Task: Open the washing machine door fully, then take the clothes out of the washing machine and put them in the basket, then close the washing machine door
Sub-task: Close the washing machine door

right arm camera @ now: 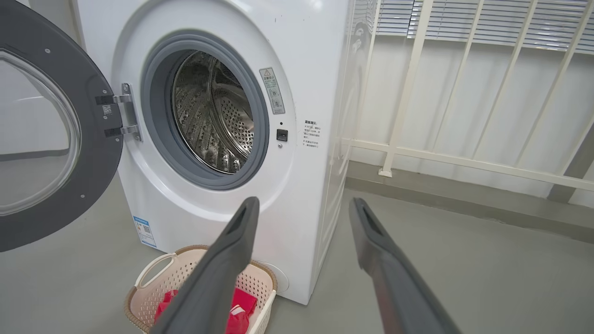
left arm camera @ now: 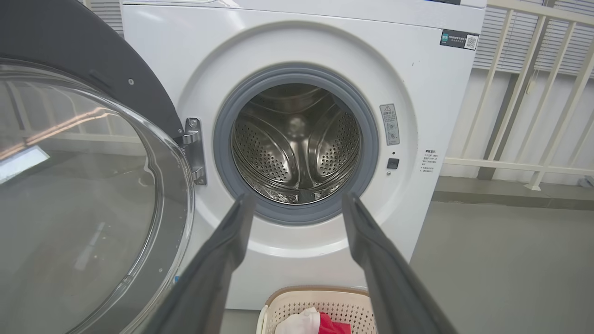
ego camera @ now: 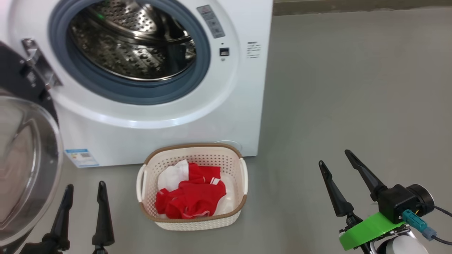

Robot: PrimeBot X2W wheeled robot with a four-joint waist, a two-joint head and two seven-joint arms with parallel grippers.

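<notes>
The white washing machine (ego camera: 197,116) stands with its door (ego camera: 24,165) swung wide to the left, and its steel drum (ego camera: 137,38) looks bare. On the floor in front sits the cream basket (ego camera: 192,151) holding the red and white clothes (ego camera: 190,195). My left gripper (ego camera: 84,188) is open at the lower left, beside the door's glass. My right gripper (ego camera: 335,157) is open at the lower right, well clear of the basket. In the left wrist view the door (left arm camera: 69,185) fills the left and my left gripper (left arm camera: 297,197) points at the drum (left arm camera: 297,144).
Grey floor (ego camera: 353,88) stretches to the right of the machine. A white railing (right arm camera: 464,157) and a low kerb run behind it on the right. The open door (right arm camera: 51,153) sticks out over the floor on the left.
</notes>
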